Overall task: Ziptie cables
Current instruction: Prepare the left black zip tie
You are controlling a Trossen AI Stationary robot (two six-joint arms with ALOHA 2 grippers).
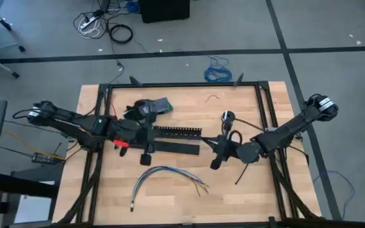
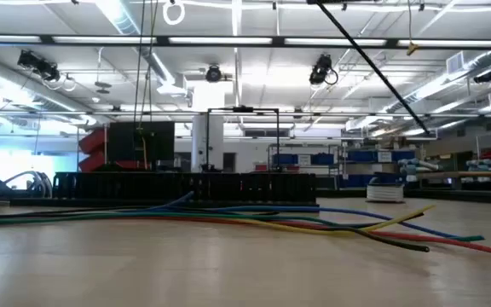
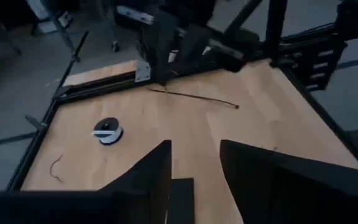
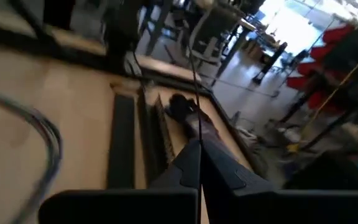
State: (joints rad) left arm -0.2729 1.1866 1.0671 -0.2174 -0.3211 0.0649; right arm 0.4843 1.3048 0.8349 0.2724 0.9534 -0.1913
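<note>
The cables (image 1: 163, 172), a loose bundle of thin wires, lie on the wooden table near its front edge; they also show in the low view (image 2: 228, 213). My right gripper (image 1: 215, 163) is right of them, shut on a thin black ziptie (image 4: 193, 81). Another ziptie (image 1: 244, 172) lies flat on the table by the right arm and shows in the left wrist view (image 3: 194, 98). My left gripper (image 3: 194, 168) is open at the left end of the black slotted channel (image 1: 177, 131), with nothing plainly between its fingers. My right gripper pinches one end of the ziptie (image 4: 198, 138) between its two shut fingertips. The thin strip runs straight on past the fingers toward the table's front, off to the side of the channel. Whether its far end touches anything, I cannot tell.
A flat black strip (image 1: 176, 147) lies alongside the channel. A white spool (image 1: 227, 117) and a small curled wire scrap (image 1: 214, 98) lie toward the far right. A dark device (image 1: 151, 106) sits at the far middle. A black frame (image 1: 262, 101) borders the table.
</note>
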